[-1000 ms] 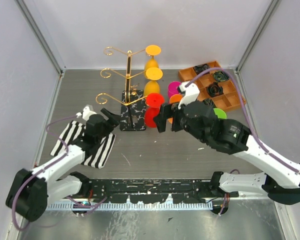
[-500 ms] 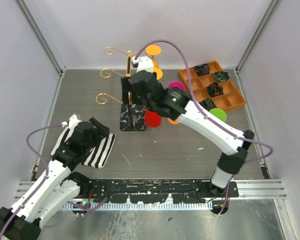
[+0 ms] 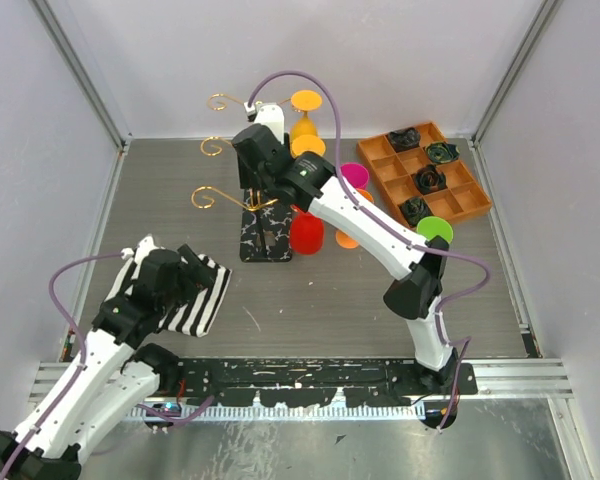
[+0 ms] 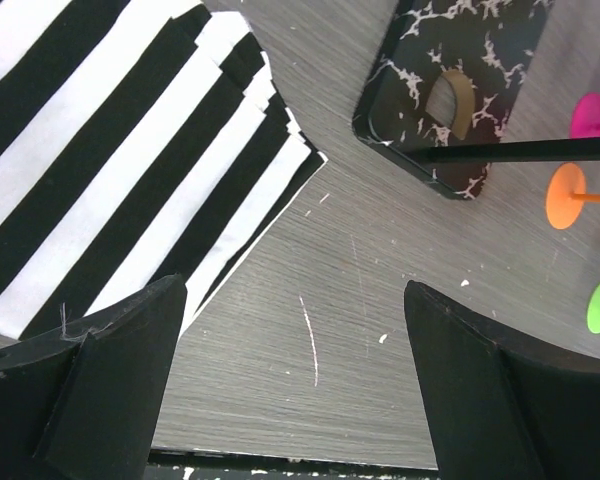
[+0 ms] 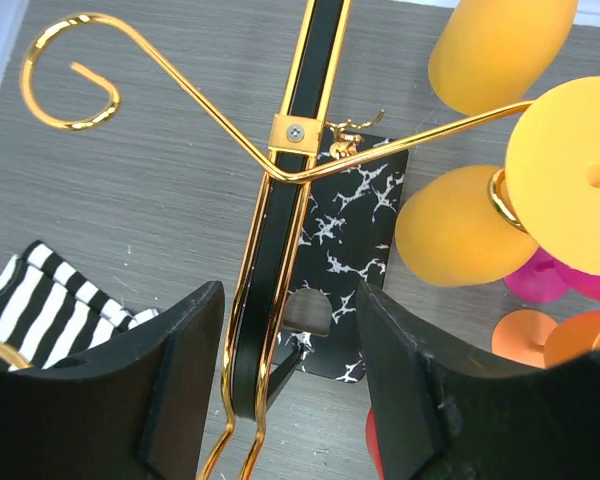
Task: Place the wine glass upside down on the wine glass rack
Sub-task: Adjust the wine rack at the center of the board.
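right tool [image 5: 288, 305], part open and holding nothing, straddles the upright post of the wine glass rack [image 5: 312, 90], probably to steady it, a red wine glass [image 3: 305, 236] apparently hung bowl-down just to its right; left tool [image 4: 295, 300] gapes empty above the surface [image 4: 370, 300].

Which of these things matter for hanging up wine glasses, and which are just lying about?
For the job: wine glass rack, yellow wine glasses, red glass, pink glass, orange glass, green glass.
Lying about: striped cloth, orange tray.
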Available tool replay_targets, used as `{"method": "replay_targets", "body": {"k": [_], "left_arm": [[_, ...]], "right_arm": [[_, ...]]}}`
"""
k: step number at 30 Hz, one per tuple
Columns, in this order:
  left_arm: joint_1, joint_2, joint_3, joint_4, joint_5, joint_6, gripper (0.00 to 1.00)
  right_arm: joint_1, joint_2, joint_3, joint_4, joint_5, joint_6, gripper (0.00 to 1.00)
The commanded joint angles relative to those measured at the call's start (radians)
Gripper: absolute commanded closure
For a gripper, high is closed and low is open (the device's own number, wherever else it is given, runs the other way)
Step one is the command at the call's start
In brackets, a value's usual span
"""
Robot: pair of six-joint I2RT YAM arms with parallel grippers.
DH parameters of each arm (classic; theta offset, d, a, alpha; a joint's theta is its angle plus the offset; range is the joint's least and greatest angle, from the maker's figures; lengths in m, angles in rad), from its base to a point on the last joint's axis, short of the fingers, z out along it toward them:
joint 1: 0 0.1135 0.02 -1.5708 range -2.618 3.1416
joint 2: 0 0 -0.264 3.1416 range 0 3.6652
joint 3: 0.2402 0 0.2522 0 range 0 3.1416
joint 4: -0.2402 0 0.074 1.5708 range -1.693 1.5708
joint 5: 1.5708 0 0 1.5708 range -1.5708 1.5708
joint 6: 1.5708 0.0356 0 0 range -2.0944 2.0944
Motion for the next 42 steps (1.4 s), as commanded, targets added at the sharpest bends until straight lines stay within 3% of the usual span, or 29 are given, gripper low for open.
{"method": "replay_targets", "body": {"k": [1, 8, 12, 29, 42], "left_arm": [[0.003, -0.072, 0.036, -0.05, -0.016, 0.04, 0.03], [0.004, -0.165, 0.01, -0.052, -0.025, 0.049, 0.03], [0.003, -0.185, 0.006, -0.061, -0.029, 0.054, 0.03], [0.003, -0.185, 0.02, -0.104, -0.027, 0.054, 0.04], [0.004, -0.198, 0.018, -0.12, -0.012, 0.05, 0.04]], "right_arm": [[-0.008, 0.029, 0.06, 0.009, 0.039, -0.014, 0.4], [-0.008, 0.064, 0.079, 0.016, 0.014, -0.022, 0.41], [-0.01, 0.081, 0.087, 0.016, 0.01, -0.045, 0.55], [-0.047, 0.099, 0.085, 0.06, -0.093, -0.243, 0.88], [-0.099, 0.113, 0.058, 0.145, -0.249, -0.547, 0.94]]}}
